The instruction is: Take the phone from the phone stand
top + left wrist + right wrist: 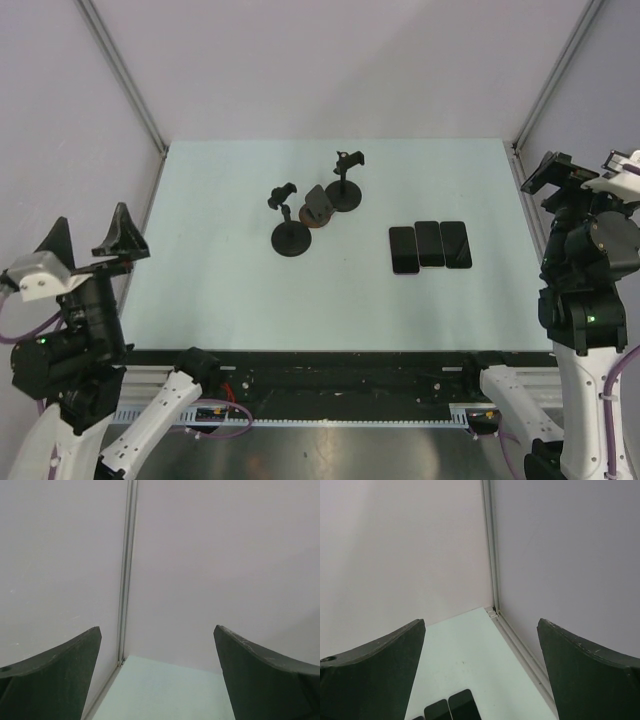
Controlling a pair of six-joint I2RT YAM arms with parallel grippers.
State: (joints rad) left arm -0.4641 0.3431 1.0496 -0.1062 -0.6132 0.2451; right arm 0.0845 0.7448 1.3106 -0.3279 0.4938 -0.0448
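Three black phones lie flat side by side on the pale green table right of centre, the left one point(403, 250), the middle one point(430, 243) and the right one point(457, 244). Two of them show at the bottom of the right wrist view point(461, 705). Two black clamp stands point(291, 238) point(344, 193) and a small grey-and-brown stand point(318, 206) stand mid-table; I see no phone in any of them. My left gripper point(92, 235) point(157, 629) is open and empty, raised at the near left. My right gripper point(585, 170) point(481, 621) is open and empty, raised at the far right edge.
White enclosure walls with metal corner posts point(125, 580) point(491, 545) surround the table point(220, 290). A black rail with cables point(340, 385) runs along the near edge between the arm bases.
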